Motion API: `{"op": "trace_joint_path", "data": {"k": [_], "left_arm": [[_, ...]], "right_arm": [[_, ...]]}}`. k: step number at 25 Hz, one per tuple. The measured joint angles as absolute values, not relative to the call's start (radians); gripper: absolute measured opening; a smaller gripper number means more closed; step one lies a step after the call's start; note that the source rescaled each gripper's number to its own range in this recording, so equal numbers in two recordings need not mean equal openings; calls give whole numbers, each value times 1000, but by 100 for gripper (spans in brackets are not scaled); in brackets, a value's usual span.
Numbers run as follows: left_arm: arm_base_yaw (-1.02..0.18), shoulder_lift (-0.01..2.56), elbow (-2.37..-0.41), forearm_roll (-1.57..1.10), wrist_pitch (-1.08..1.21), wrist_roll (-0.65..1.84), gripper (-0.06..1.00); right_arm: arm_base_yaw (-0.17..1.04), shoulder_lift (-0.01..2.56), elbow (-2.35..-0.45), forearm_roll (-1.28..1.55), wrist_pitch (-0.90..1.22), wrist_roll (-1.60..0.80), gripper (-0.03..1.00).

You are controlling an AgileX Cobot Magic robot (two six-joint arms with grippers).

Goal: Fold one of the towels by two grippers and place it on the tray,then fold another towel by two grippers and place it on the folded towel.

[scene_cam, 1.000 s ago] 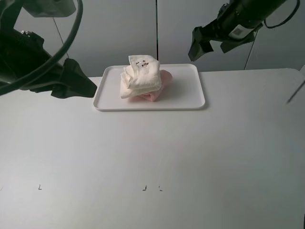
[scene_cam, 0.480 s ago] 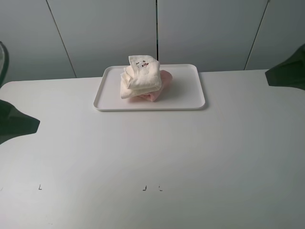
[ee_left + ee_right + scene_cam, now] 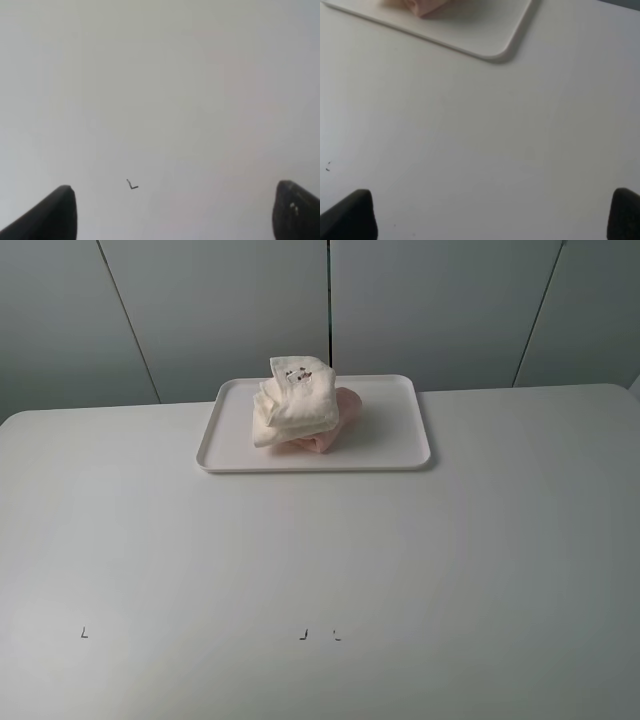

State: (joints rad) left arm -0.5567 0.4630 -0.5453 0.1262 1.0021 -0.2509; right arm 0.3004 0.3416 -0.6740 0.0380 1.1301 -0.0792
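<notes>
The left tool [image 3: 172,210] hangs with its fingers spread wide apart over bare white desk [image 3: 320,570], a small dark corner mark [image 3: 131,184] between the tips; the right tool [image 3: 492,215] is likewise spread wide and empty, looking across the desk toward a rounded corner of the tray [image 3: 490,42]. Both arms, which a second ago reached in from either side of the high view, have pulled out of it altogether. The tray [image 3: 400,440] lies at the far middle of the desk before grey wall panels, carrying the folded pink towel [image 3: 343,412] with the cream-white towel [image 3: 295,405] stacked on top. All the near desk lies open.
</notes>
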Motion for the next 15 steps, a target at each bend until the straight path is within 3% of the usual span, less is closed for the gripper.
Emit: {"op": "trace_joint_path", "data": {"k": [9,15], "left_arm": [[-557,192,-541,98,1077,-225,100],[-557,83,-540,105,1127,-223,100]], "right_arm": [[300,195,-667,44,1160,-87,100],[300,160,-566,56,1177,-94,100]]}}
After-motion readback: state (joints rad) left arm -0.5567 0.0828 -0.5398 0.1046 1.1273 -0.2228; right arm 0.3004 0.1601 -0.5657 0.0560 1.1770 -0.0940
